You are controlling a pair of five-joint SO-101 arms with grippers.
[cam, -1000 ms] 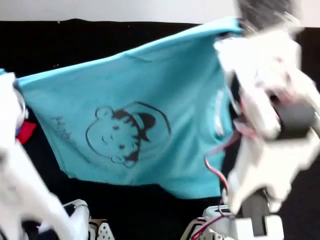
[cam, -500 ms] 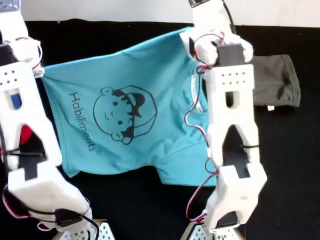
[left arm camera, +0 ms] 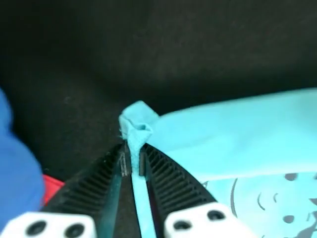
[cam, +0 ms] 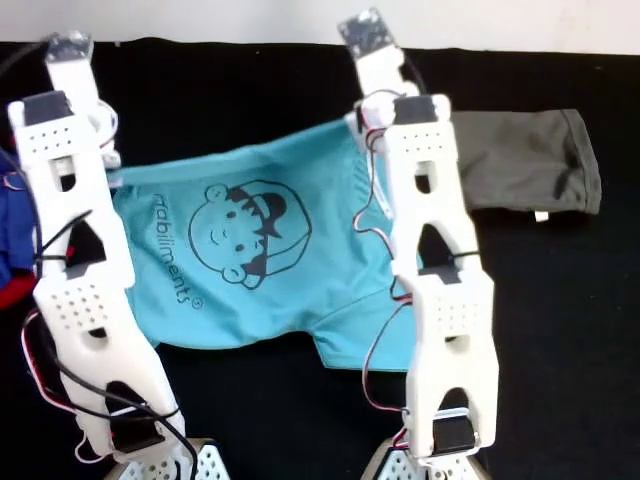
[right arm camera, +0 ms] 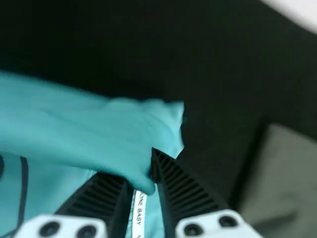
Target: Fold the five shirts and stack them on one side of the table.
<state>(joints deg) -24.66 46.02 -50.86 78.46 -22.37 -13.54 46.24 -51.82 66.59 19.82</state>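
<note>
The teal shirt (cam: 250, 250) is stretched print-up over the middle of the table (cam: 560, 330), not yet folded. My left gripper (left arm camera: 132, 161) is pinched on its 10 o'clock corner and my right gripper (right arm camera: 142, 173) on its 1 o'clock corner. A grey shirt (cam: 525, 160) sits folded at 2 o'clock. Blue and red cloth (cam: 10, 230) waits at 9 o'clock. I judge 1 done, 4 left.

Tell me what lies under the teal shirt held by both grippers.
Black table shows all around the teal shirt; whatever lies directly beneath it is covered. The grey shirt lies apart on one side, blue cloth at the other.
</note>
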